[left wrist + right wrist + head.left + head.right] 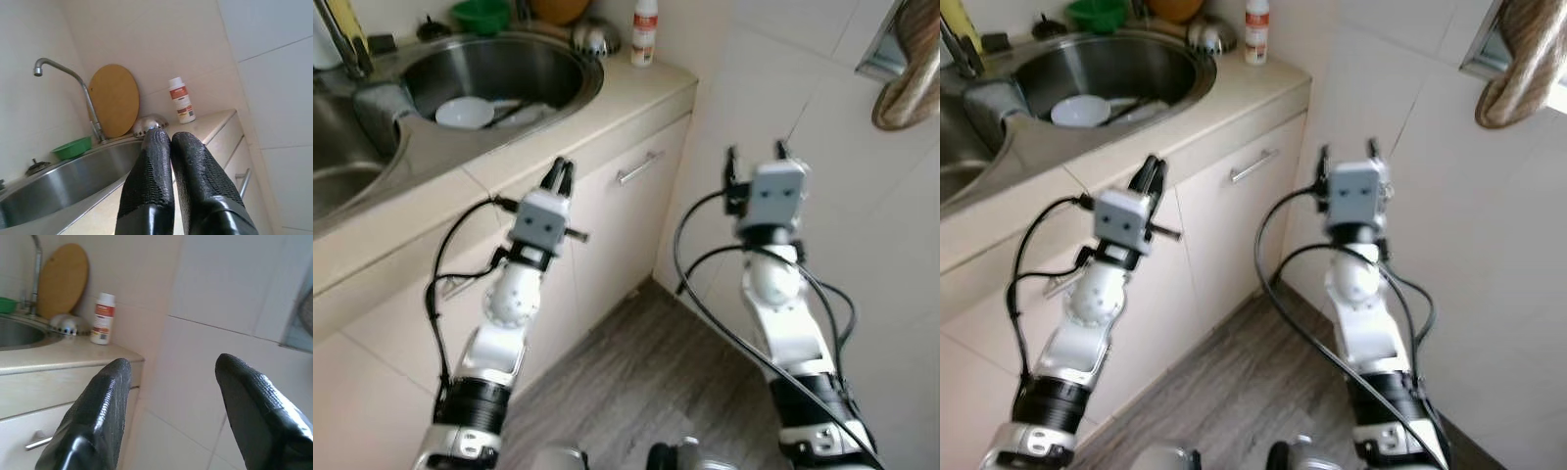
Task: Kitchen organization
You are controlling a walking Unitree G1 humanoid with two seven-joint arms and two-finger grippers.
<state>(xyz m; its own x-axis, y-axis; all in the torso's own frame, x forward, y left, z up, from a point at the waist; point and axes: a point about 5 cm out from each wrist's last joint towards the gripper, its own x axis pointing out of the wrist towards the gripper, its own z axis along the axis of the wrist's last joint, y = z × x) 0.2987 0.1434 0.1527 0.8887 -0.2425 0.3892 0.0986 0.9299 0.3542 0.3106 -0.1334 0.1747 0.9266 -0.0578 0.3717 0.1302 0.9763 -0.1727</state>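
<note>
Head views: both arms were raised short of the counter, so I judged this the approach step, nothing grasped; the left gripper [560,172] hung by the counter edge, the right gripper [756,154] before the tiled wall, and the round sink [570,61] held one white bowl [464,113] with utensils too tangled to count. Left wrist view: fingers [149,171] pressed together, empty, facing one faucet [73,81], one green bowl [72,147], one round cutting board [113,100], one bottle [181,100]. Right wrist view: fingers [100,404] spread wide, empty; next move likely called for reaching over the rim toward the bowl.
</note>
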